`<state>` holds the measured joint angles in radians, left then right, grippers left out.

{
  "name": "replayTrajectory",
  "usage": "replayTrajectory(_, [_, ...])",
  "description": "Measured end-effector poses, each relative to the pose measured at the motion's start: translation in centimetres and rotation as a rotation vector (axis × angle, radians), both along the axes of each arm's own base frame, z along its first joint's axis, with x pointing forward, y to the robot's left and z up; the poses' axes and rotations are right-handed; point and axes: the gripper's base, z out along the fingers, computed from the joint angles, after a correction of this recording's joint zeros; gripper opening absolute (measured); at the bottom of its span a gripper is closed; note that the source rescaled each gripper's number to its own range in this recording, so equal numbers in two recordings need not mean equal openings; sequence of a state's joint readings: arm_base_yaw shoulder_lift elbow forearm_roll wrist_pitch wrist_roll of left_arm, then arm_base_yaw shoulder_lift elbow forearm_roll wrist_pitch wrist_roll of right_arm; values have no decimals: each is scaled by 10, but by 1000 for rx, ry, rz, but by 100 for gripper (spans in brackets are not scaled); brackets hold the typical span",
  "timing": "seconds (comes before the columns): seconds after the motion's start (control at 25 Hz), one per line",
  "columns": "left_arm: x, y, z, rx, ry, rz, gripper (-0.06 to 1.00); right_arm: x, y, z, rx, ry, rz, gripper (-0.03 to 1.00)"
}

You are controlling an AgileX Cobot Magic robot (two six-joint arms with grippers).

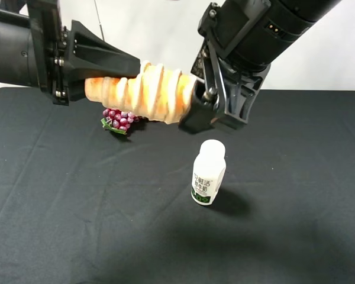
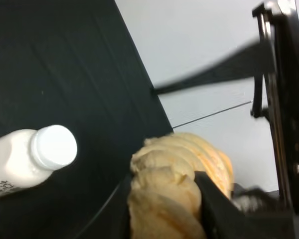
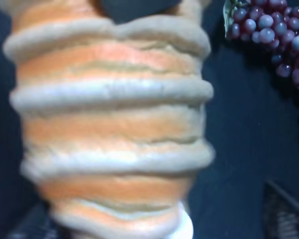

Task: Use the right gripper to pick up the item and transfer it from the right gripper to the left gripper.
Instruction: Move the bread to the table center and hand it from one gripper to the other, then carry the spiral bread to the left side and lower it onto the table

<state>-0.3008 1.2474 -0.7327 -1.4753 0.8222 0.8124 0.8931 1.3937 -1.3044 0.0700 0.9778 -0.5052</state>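
Note:
The item (image 1: 148,89), a golden-tan bread roll with spiral ridges, hangs level in the air above the back of the black table (image 1: 77,213). My left gripper (image 1: 121,80) reaches in from the left and is shut on the roll's left end. In the left wrist view its fingers (image 2: 217,204) press both sides of the roll (image 2: 164,189). My right gripper (image 1: 212,115) sits at the roll's right end with its jaws spread, open. The right wrist view is filled by the roll (image 3: 109,124), and a dark jaw at the picture's edge stands apart from it.
A red grape bunch (image 1: 119,119) lies on the cloth just below the roll, also seen in the right wrist view (image 3: 274,35). A white milk bottle (image 1: 209,173) stands upright below the right gripper; the left wrist view catches its cap (image 2: 54,145).

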Motion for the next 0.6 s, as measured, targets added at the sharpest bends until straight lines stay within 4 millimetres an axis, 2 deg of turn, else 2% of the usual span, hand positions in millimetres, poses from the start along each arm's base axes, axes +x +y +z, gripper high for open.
replayTrajectory(0.2, [0,0,0,2,-1,-2,6,-2,-2,-2,-30,29,-3,100])
replayTrajectory(0.4, [0,0,0,2,-1,-2,5,-10,-11,-3,-101,103,-21,100])
replayTrajectory(0.6, [0,0,0,2,-1,-2,4,-17,-28,6,-139,107,-94,100])
